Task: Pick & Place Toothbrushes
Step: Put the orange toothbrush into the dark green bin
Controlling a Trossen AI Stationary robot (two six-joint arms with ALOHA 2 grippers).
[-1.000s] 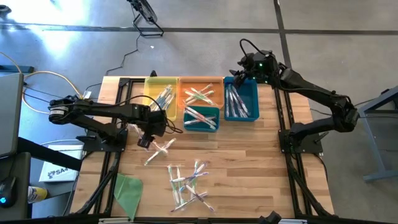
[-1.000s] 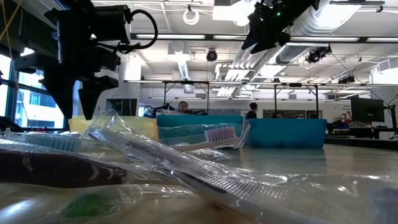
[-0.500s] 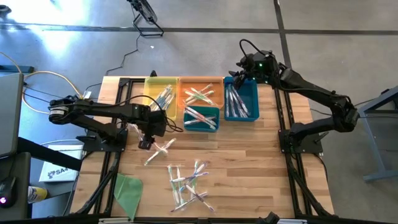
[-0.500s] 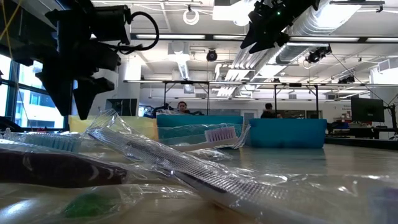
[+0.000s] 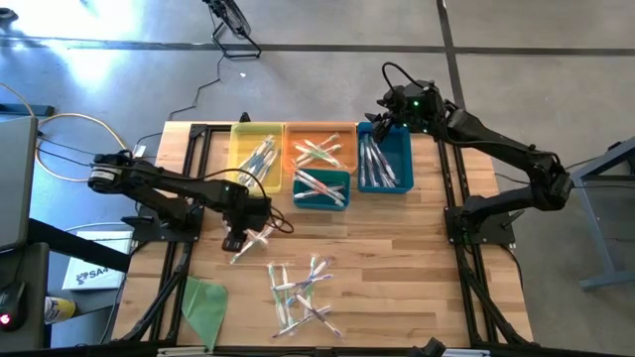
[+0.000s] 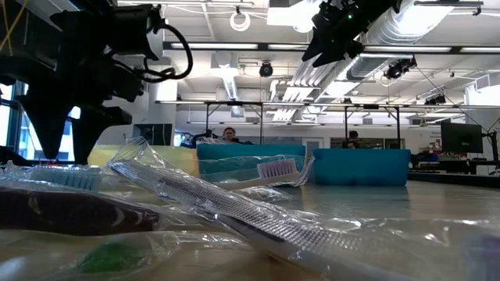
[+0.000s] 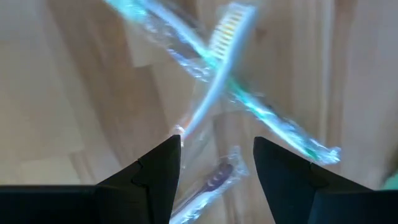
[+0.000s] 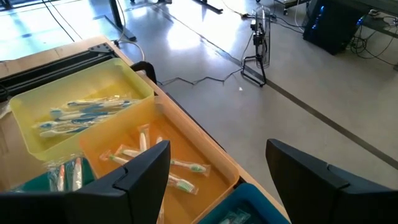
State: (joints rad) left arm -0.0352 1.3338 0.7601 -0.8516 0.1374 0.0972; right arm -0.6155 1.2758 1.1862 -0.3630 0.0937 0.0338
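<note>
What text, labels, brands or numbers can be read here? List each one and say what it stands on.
"SA": the only letters that can be made out, on a white box on the floor left of the table; the rest of its print is too small to read.
Toothbrush wrappers: no readable print.
Bins: no labels visible.

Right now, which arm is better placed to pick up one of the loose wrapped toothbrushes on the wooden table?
Left. The left gripper hangs open directly over the crossed clear-wrapped toothbrushes; the right gripper waits over the blue plastic bin, far from them.
</note>
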